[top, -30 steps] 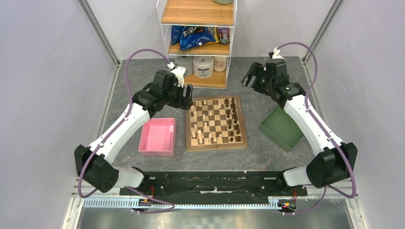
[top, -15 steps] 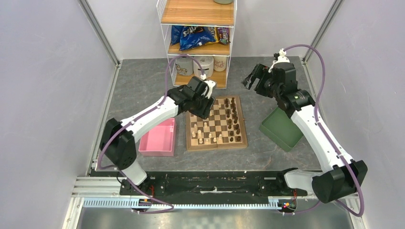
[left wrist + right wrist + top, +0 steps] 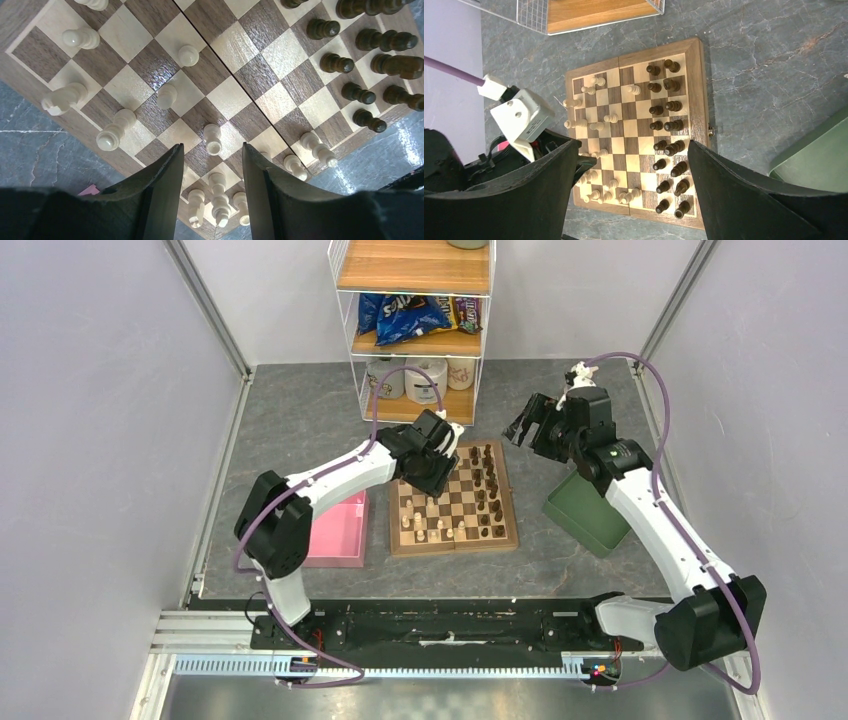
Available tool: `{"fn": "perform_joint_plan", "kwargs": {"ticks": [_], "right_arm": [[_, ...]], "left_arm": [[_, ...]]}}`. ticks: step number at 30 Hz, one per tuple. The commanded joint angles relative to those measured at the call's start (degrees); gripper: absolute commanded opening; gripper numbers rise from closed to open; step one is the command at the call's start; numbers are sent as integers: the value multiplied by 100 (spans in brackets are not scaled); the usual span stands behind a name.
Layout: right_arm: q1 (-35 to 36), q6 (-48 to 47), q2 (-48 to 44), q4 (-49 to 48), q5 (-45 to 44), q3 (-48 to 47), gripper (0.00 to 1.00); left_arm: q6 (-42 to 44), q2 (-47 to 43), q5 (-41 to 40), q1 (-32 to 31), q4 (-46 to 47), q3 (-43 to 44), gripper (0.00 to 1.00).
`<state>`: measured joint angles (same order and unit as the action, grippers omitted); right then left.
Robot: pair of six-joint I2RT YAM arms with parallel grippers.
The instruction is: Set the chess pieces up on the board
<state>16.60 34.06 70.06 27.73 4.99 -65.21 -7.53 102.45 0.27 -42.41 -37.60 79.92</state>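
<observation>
The wooden board [image 3: 455, 546] lies mid-table. Cream-white pieces [image 3: 420, 512] stand scattered on its left half and dark pieces [image 3: 490, 490] stand in two columns on its right half. My left gripper [image 3: 432, 472] hovers low over the board's far-left part. In the left wrist view it [image 3: 211, 146] is open and empty, with white pieces [image 3: 189, 54] below and between its fingers and dark pieces [image 3: 365, 92] at upper right. My right gripper [image 3: 520, 425] is open and empty, raised beyond the board's far-right corner. Its wrist view [image 3: 634, 150] looks down on the whole board [image 3: 701, 100].
A pink tray [image 3: 335, 530] sits left of the board and a green tray [image 3: 590, 510] sits right of it. A wire shelf [image 3: 415, 275] with snack bags and mugs stands behind the board. Grey walls close in the table on both sides.
My left arm has swung to the right, from the board's far-left corner to over the board's white side. My right gripper has shifted slightly toward the near side and stays open.
</observation>
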Motion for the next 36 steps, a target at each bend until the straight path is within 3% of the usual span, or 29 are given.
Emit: {"fn": "perform_joint_plan", "kwargs": {"ticks": [1,36], "right_arm": [[-16,51,-201,-136,111,54,88],[-16,81,-317,-145,-1,184,88]], "left_arm": [[122,193,5,-39,60,217,52],[140,534,-214,-100,43,60,36]]}}
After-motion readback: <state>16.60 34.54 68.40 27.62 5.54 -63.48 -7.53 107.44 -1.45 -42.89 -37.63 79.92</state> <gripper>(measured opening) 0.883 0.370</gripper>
